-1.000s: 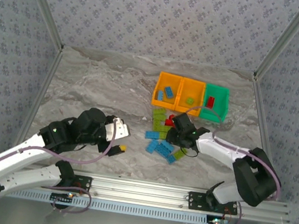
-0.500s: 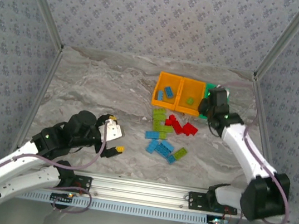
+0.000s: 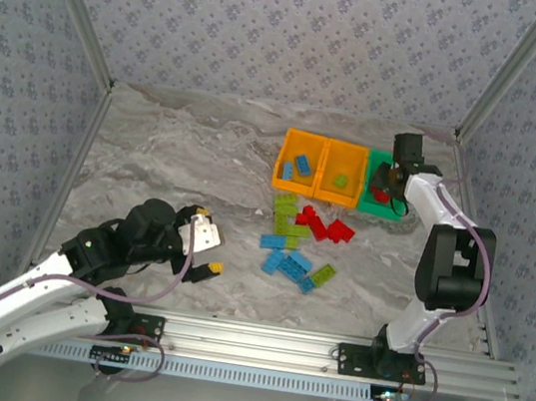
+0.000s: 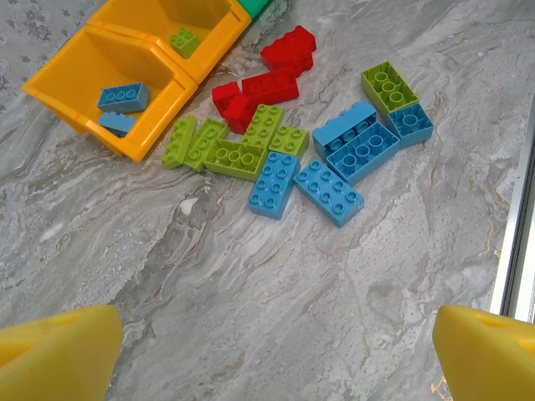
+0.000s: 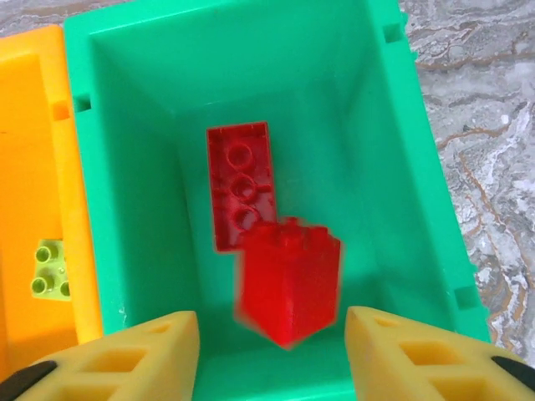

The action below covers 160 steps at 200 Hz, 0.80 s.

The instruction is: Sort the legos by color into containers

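So the right gripper sits parted over the green bin, blurry red brick loose between its fingers; left gripper gapes wide, empty.

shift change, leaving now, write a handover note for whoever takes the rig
Left hand open and empty above the table.
Right hand open over the green bin; a blurred red lego below it, seemingly dropping beside another red one.
Done: two blue legos in the left orange bin, one green lego in the middle orange bin.
Left: the red, green and blue pile on the table.
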{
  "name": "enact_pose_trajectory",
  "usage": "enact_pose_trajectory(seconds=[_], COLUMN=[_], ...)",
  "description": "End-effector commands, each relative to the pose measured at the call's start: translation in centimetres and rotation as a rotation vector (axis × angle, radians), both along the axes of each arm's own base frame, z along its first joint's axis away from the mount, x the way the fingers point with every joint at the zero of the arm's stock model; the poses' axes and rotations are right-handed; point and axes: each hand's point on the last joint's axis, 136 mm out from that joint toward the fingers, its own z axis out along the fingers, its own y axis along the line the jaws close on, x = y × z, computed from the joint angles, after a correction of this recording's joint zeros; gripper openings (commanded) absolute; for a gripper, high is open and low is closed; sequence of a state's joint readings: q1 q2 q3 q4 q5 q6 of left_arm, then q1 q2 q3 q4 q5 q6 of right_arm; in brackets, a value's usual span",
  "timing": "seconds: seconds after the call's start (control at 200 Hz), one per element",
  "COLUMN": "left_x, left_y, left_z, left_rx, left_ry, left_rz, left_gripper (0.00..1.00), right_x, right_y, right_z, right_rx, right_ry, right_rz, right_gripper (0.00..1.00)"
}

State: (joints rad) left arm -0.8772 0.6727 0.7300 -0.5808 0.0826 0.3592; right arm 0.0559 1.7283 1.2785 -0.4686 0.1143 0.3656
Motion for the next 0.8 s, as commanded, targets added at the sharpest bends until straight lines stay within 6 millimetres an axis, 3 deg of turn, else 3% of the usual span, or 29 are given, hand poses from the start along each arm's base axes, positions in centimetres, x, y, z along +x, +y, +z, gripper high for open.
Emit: enact_pose_trajectory(seconds=[0.0, 0.07, 0.18, 0.225, 0.24, 0.35, 0.455, 0.61, 0.71, 0.795], left_x=[0.5, 1.0, 3.1, 3.8, 4.0, 6.3, 8.5, 10.7, 12.7, 14.2], left_y=[-0.1, -0.1, 0.1, -0.1, -0.3, -1.3, -2.8, -7.1, -8.8, -10.5], left_z=[0.3, 0.8, 2.9, 3.3, 3.3, 2.5, 0.8, -3.2, -6.5, -8.8], left_rx=[-0.004, -0.028, -0.135, -0.181, -0.194, -0.277, -0.329, -0.259, -0.178, -0.147], left_ry=[-0.017, 0.002, 0.110, 0.170, 0.190, 0.315, 0.448, 0.609, 0.635, 0.658], left_rz=[0.011, 0.058, 0.282, 0.355, 0.377, 0.565, 0.735, 0.818, 0.897, 0.929], left_gripper=[0.96, 0.96, 0.97, 0.97, 0.97, 0.93, 0.88, 0.86, 0.85, 0.83], right_x=[-0.8, -1.8, -4.4, -5.8, -6.6, -11.0, -16.6, -23.8, -26.6, -27.2], right_y=[0.2, 0.3, 1.6, 2.8, 3.3, 7.3, 10.5, 14.5, 16.0, 16.1], right_z=[2.9, 5.1, 8.9, 10.4, 9.9, 11.6, 10.9, 8.4, 6.8, 5.8], right_rx=[0.022, 0.040, 0.119, 0.165, 0.179, 0.232, 0.196, 0.232, 0.258, 0.251], right_ry=[-0.021, -0.068, -0.157, -0.199, -0.189, -0.233, -0.135, 0.053, 0.117, 0.114], right_rz=[0.015, 0.006, 0.027, 0.057, 0.068, 0.180, 0.325, 0.521, 0.577, 0.575], right_gripper=[0.54, 0.55, 0.59, 0.61, 0.62, 0.65, 0.68, 0.72, 0.74, 0.75])
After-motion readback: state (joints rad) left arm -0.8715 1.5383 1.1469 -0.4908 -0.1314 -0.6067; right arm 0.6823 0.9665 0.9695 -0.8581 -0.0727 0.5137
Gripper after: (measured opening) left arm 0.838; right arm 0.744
